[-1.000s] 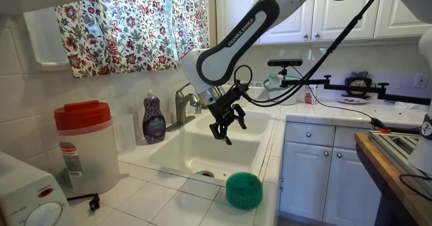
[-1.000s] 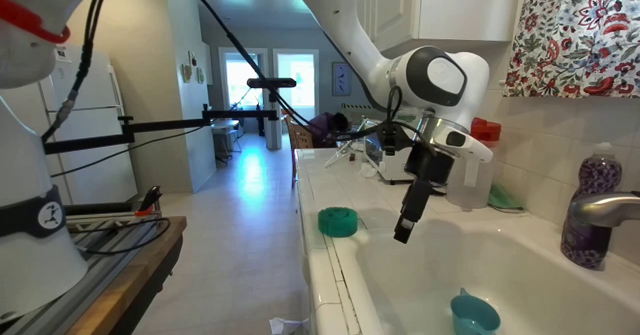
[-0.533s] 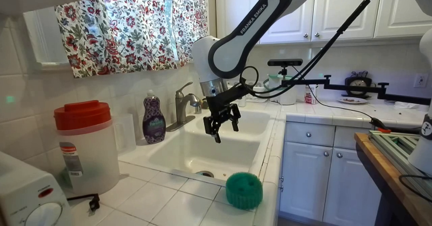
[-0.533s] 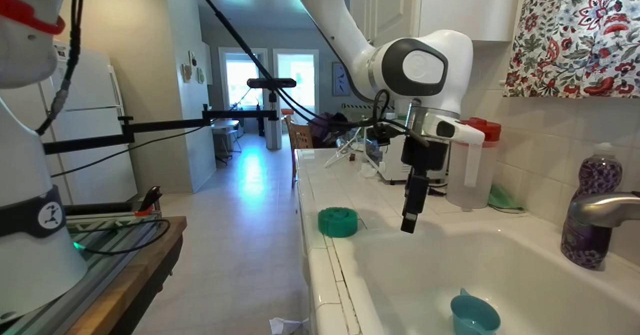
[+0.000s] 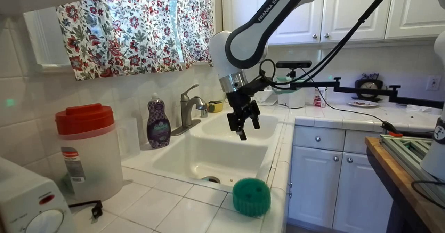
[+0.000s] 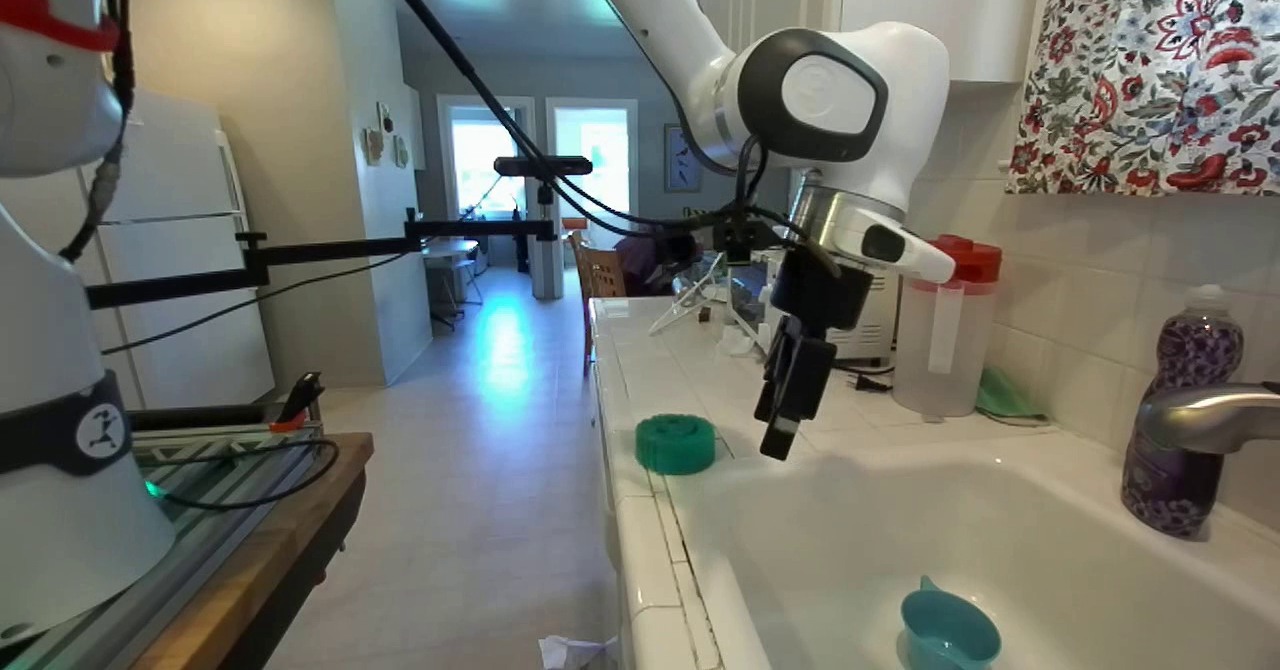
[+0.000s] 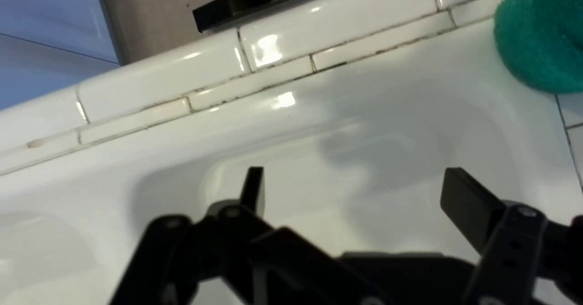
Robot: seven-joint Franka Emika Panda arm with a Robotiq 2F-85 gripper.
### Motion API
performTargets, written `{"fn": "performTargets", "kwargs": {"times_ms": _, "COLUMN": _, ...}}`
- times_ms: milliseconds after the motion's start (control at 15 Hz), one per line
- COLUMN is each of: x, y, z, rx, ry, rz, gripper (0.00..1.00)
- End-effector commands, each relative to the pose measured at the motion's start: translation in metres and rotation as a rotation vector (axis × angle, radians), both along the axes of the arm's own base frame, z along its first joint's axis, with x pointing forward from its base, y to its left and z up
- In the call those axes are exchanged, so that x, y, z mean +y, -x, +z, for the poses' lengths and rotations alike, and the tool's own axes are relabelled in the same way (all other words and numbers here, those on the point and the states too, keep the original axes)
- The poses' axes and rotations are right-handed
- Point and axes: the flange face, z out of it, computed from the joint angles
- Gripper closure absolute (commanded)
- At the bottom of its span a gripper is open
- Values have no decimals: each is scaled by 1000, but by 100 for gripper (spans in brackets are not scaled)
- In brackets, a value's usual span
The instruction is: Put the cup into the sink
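Cup (image 6: 950,630), light blue: down inside the white sink (image 6: 870,530), seen at the very bottom of an exterior view; which basin, cannot tell, and its tilt is hard to judge. Arm (image 5: 247,44) reaches out over the sink. Fingers (image 7: 471,207) released, spread wide; the sink's white bottom shows through the gap in the wrist view. They hang above the sink, angled downward, well apart from the cup. Green spongy-looking puck (image 5: 251,196) rests on the white tiled surface (image 5: 194,212) at the sink's corner, plain in both exterior views; in the wrist view only part of it shows, upper right. Faucet (image 5: 188,113), dull metal, at the sink's back edge; purple-patterned soap bottle (image 5: 159,125) upright near it, label too small to read in full. Yellow-and-black item (image 5: 216,106) just beyond the faucet, identity unclear. Farther along the surface, translucent pitcher (image 5: 95,163) with red lid, upright, a green cloth-like piece (image 6: 1005,397) just beside it. White appliance (image 5: 31,194) with dial, cut by the view's edge. Floral curtain (image 5: 135,27) hangs higher up.
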Motion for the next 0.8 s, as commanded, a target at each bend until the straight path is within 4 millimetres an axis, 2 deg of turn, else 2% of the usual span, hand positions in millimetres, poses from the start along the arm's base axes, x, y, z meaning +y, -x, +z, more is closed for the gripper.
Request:
{"fn": "performTargets", "kwargs": {"times_ms": 0, "x": -2, "y": 16, "z": 13, "rx": 44, "ry": 17, "rz": 131, "gripper": 0}}
{"fn": "performTargets", "kwargs": {"times_ms": 267, "x": 0, "y": 18, "z": 22, "rx": 24, "ry": 105, "rz": 215, "gripper": 0}}
{"fn": "performTargets", "kwargs": {"times_ms": 533, "x": 12, "y": 10, "z": 25, "rx": -52, "ry": 138, "rz": 264, "gripper": 0}}
{"fn": "performTargets", "kwargs": {"times_ms": 667, "x": 17, "y": 6, "z": 24, "rx": -109, "ry": 99, "rz": 241, "gripper": 0}}
{"fn": "performTargets", "kwargs": {"times_ms": 733, "x": 16, "y": 0, "z": 22, "rx": -69, "ry": 115, "rz": 247, "gripper": 0}}
